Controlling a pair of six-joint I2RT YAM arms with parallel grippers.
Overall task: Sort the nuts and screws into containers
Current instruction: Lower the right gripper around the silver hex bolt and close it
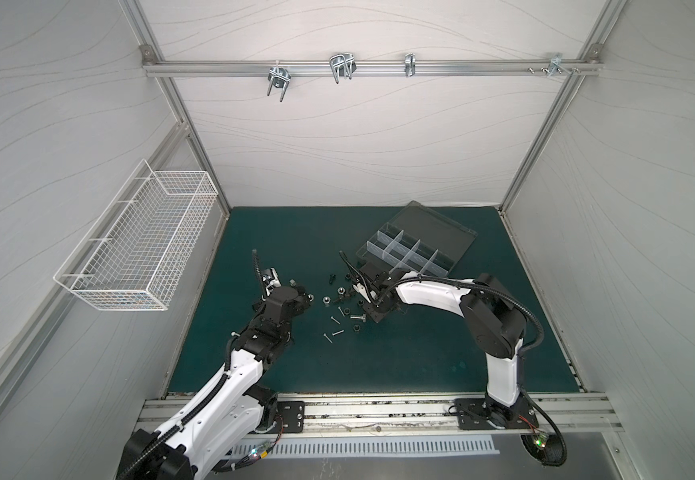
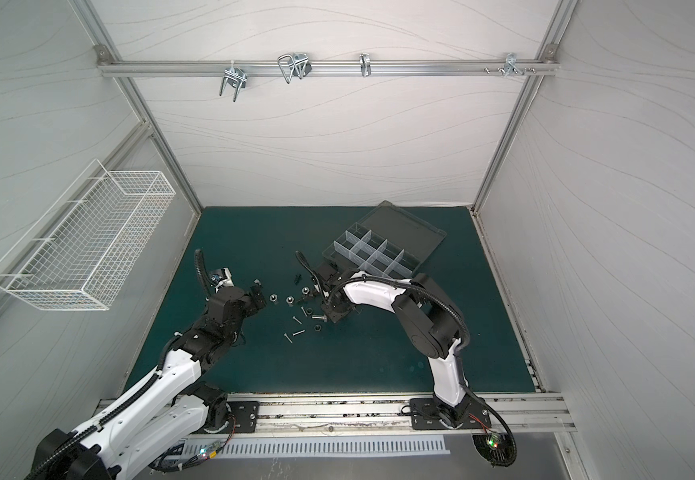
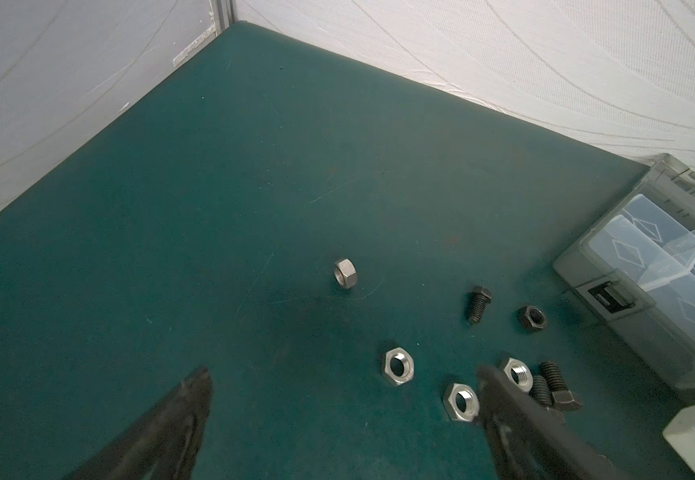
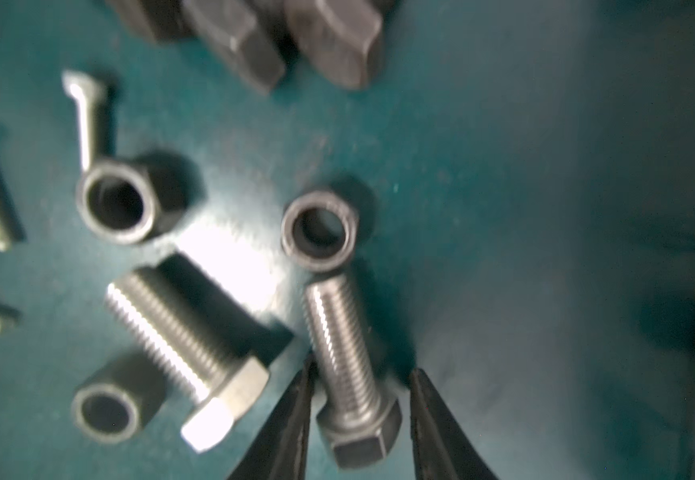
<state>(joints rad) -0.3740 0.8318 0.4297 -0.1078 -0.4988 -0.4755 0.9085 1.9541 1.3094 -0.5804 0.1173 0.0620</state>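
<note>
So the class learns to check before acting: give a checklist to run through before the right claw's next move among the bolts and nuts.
1. Thinner silver hex bolt lies between the right claw fingers: ok.
2. Right claw closed on that bolt: not ok, a gap shows on one side.
3. Dark nut clear of the bolt's threaded tip: cannot tell, they are very close.
4. Organizer box has its lid open: ok.
5. Left claw open and apart from the right one: ok.
</note>
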